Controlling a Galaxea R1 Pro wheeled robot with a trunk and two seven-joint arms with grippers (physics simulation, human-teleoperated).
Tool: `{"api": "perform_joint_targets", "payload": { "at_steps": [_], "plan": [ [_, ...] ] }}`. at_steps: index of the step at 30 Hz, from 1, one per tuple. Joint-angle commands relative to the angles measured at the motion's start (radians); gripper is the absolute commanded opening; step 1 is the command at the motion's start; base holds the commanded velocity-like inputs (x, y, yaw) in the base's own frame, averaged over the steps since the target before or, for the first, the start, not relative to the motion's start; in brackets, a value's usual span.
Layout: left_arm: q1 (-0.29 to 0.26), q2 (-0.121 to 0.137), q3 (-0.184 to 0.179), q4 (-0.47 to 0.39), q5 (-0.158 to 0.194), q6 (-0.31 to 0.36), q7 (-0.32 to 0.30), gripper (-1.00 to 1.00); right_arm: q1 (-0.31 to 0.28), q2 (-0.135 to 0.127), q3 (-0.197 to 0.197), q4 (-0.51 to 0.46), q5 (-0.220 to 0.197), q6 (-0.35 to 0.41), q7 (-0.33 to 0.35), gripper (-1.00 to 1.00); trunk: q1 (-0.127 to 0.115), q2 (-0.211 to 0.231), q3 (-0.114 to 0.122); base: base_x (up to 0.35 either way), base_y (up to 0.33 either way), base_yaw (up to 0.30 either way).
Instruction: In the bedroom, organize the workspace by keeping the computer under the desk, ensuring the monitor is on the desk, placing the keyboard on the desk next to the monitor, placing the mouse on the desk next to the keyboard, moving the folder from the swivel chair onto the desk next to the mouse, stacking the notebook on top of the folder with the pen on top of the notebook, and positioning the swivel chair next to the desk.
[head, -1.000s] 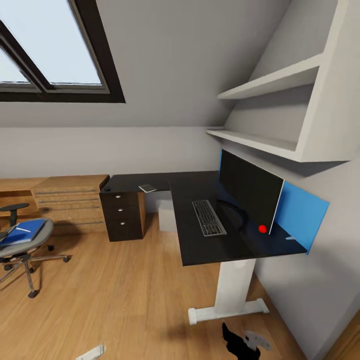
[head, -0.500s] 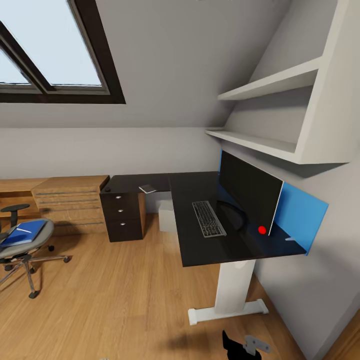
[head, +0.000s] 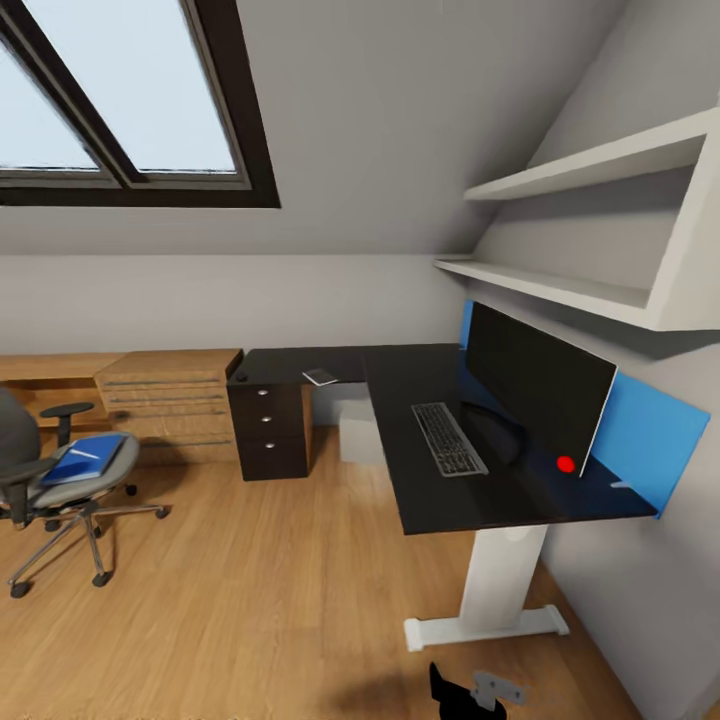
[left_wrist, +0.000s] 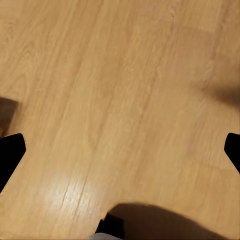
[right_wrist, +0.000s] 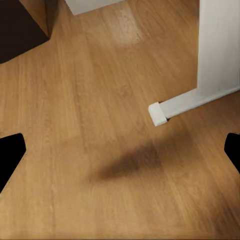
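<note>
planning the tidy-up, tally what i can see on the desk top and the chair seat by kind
monitor: 1, on the desk
keyboard: 1, on the desk
notebook: 1, on the desk
folder: 1, on the swivel chair
pen: 1, on the folder
total: 5

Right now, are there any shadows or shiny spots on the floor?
Left wrist view: a pale shiny patch on the floor, with a big dark shadow beside it. Right wrist view: a soft dark shadow by the desk foot. Head view: a faint shadow near the desk leg.
</note>
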Motion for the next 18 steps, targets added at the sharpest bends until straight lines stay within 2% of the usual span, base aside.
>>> {"api": "perform_joint_targets", "payload": {
  "at_steps": [1,3,7,14,18],
  "plan": [
    [-0.001,-0.001,-0.01,0.0,0.004,-0.004,0.005,1.0,-0.001,0.001,0.0,0.002,-0.01,-0.004,0.008,1.0,0.0,-0.001,-0.001,0.0,0.299,0.023],
    [-0.001,-0.01,-0.027,0.0,-0.039,-0.005,0.005,1.0,-0.001,0.001,0.0,0.002,-0.01,-0.003,0.007,1.0,0.0,-0.001,-0.001,-0.04,0.299,0.007],
    [-0.001,-0.012,-0.03,0.001,-0.043,-0.004,0.005,1.0,-0.001,0.001,0.0,0.002,-0.01,-0.004,0.008,1.0,0.0,-0.001,-0.001,-0.071,0.299,0.001],
    [-0.001,-0.014,-0.031,0.002,-0.044,-0.004,0.005,1.0,-0.001,0.002,0.001,0.002,-0.01,-0.005,-0.011,1.0,0.0,-0.001,-0.001,0.0,0.298,0.259],
    [-0.001,-0.014,-0.032,0.013,-0.044,-0.004,0.005,1.0,-0.001,0.016,0.0,0.001,-0.009,-0.007,-0.04,1.0,0.0,-0.001,-0.001,0.144,0.217,0.277]
  ]
}}
